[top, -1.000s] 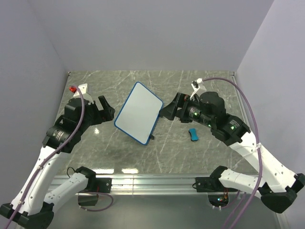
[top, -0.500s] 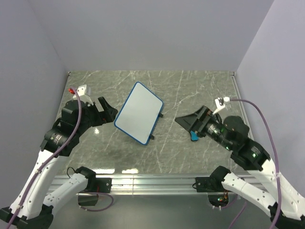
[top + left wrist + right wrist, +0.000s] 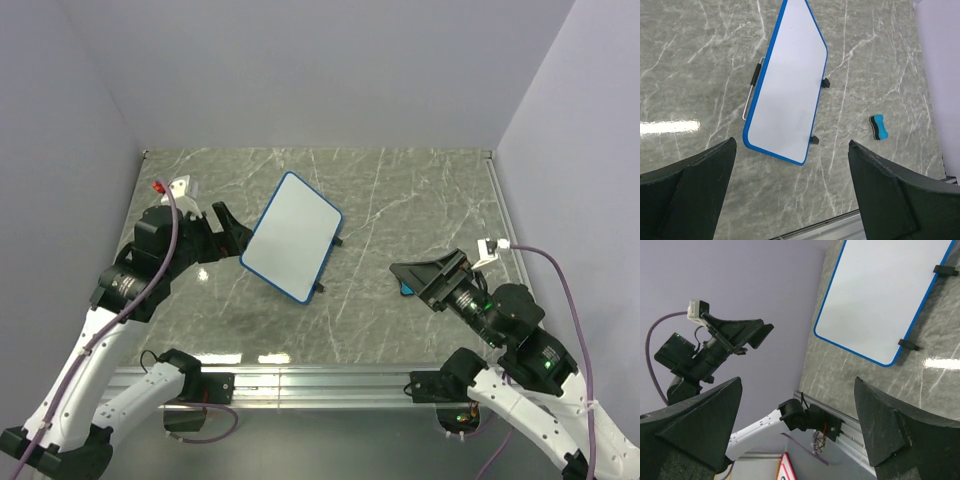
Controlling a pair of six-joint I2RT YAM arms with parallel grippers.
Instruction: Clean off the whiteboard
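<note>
Plainly, the left gripper [image 3: 230, 231] and the right gripper [image 3: 414, 274] both gape wide and hold nothing. The whiteboard [image 3: 292, 236] lies just ahead of the left gripper, its face showing no marks, and well ahead of the right one. The blue eraser [image 3: 878, 127] sits far below the right gripper. The risk, I judge, is a nudge from the left gripper skidding the unheld whiteboard across the smooth table [image 3: 400, 200].

A small blue eraser [image 3: 879, 127] with a dark edge lies flat on the grey marbled table [image 3: 700, 60]. Plain lilac walls [image 3: 300, 70] stand around the table, and a metal rail [image 3: 320, 378] runs along its near side.
</note>
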